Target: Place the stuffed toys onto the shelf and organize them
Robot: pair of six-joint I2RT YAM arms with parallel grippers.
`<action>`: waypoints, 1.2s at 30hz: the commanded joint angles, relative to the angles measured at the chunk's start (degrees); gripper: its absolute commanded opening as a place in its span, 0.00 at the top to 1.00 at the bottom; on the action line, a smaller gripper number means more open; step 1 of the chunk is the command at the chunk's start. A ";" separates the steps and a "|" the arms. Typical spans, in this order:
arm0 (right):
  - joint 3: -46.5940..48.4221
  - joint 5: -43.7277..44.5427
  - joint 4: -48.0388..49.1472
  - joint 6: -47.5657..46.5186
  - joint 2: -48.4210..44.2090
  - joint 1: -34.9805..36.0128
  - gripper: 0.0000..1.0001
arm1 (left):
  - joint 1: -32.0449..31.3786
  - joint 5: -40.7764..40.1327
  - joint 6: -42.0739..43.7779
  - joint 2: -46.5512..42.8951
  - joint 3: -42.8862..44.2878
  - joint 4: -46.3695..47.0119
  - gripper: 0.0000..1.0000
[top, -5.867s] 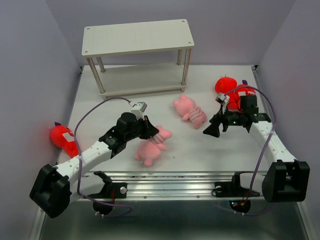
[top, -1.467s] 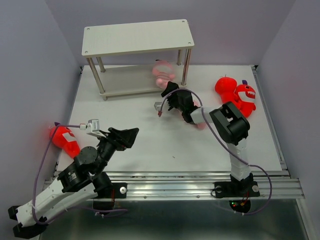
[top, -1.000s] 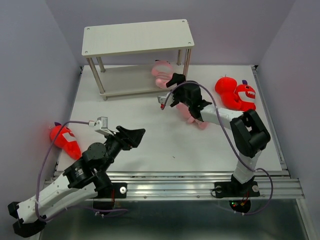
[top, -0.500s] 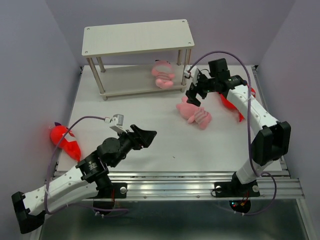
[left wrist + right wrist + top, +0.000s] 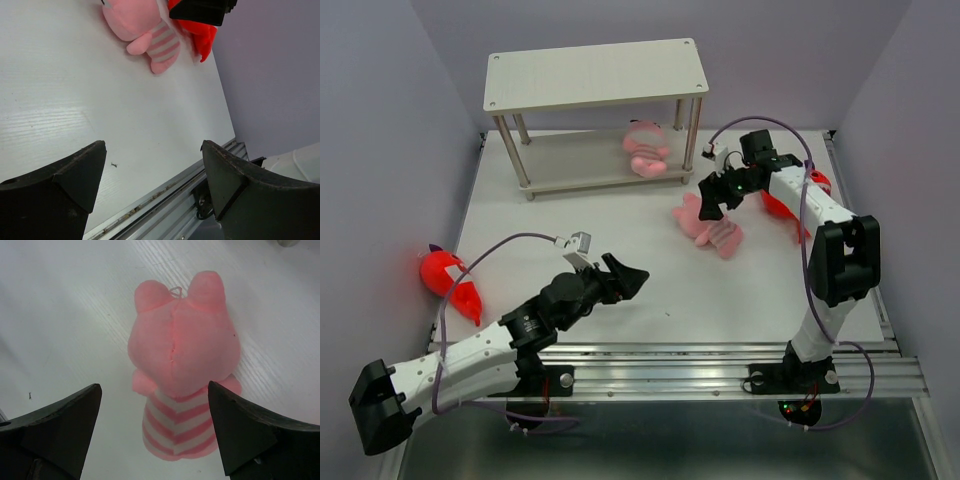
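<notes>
though spread wide, grips nothing with the right claw (image 5: 152, 387), poised above a pink striped pig (image 5: 182, 340) on the desk (image 5: 580, 215). holds the left claw (image 5: 153, 145) wide too.

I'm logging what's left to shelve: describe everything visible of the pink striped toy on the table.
The pink striped toy is soft plush: plain pink head with two rounded ears, a thread loop between them, a seam down the back of the head, pink-and-white striped body. It lies on the white table, near the right end of the shelf, apart from it. The right gripper hangs open above it, a finger on each side, seemingly not touching.
</notes>
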 commanded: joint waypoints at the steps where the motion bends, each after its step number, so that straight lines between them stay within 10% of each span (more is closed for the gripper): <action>1: -0.23 3.07 6.97 5.34 2.42 0.79 0.09 | 0.68 1.48 -1.37 1.60 -1.26 6.57 0.12; 10: -4.10 10.81 16.29 7.54 7.00 3.44 0.20 | 0.86 4.37 -3.04 6.69 -2.58 11.93 0.12; 15: -4.79 11.17 16.20 6.75 7.18 3.44 0.46 | 0.86 5.78 -3.84 8.28 -3.19 14.31 0.13; 20: -7.61 3.63 13.84 7.18 1.74 2.83 0.95 | 0.94 8.58 -2.61 10.12 -3.90 18.69 0.13; 29: -9.55 -20.29 14.53 22.72 -13.99 -2.89 0.99 | 0.77 16.94 0.73 16.53 -1.62 36.24 0.12; 36: -16.11 -21.46 38.55 58.70 -26.29 -3.95 0.99 | 0.33 22.48 1.44 29.26 8.66 46.29 0.12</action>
